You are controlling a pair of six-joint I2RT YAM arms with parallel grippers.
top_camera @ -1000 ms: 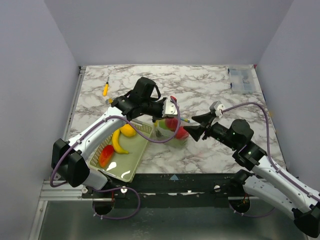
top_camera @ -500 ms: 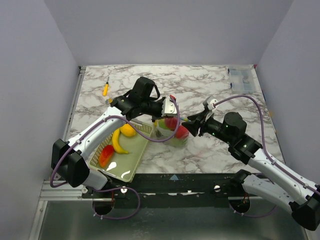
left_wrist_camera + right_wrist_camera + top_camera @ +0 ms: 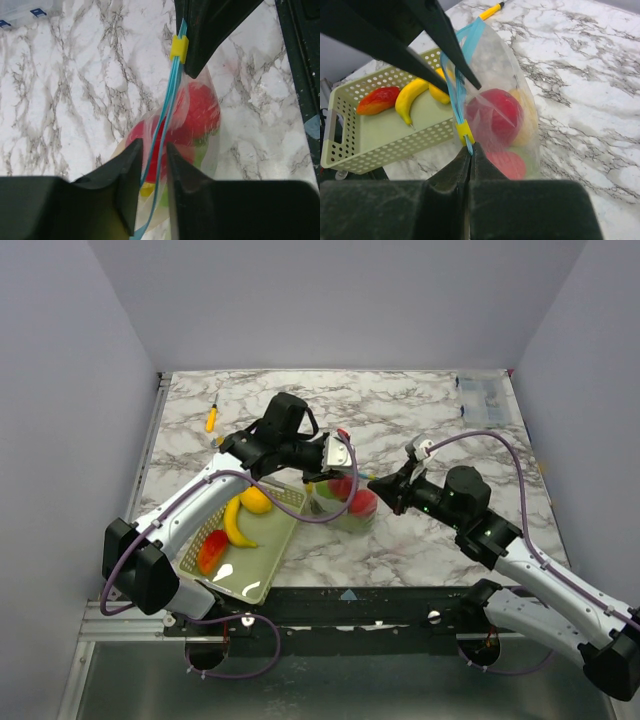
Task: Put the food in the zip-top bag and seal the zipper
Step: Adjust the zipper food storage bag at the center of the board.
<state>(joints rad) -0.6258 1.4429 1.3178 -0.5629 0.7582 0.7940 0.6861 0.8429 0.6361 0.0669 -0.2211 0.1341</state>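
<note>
My right gripper [image 3: 470,148] is clamped on the thin light-blue zipper strip [image 3: 168,100] of the clear plastic bag [image 3: 517,75], I can't tell whether the left gripper [image 3: 152,150] grips it, so sliding may yank it free

Top cam: fixed, high behind the near edge of the table [image 3: 440,420], tilted down over the whole surface. Left wrist cam: very close, sights along the left gripper [image 3: 155,148] at frame bottom onto the zip-top bag [image 3: 207,107]. Right wrist cam: equally close, faces the opposite way, basket [image 3: 385,150] at left of frame. All three share the bag; top and right wrist also share the basket.
</note>
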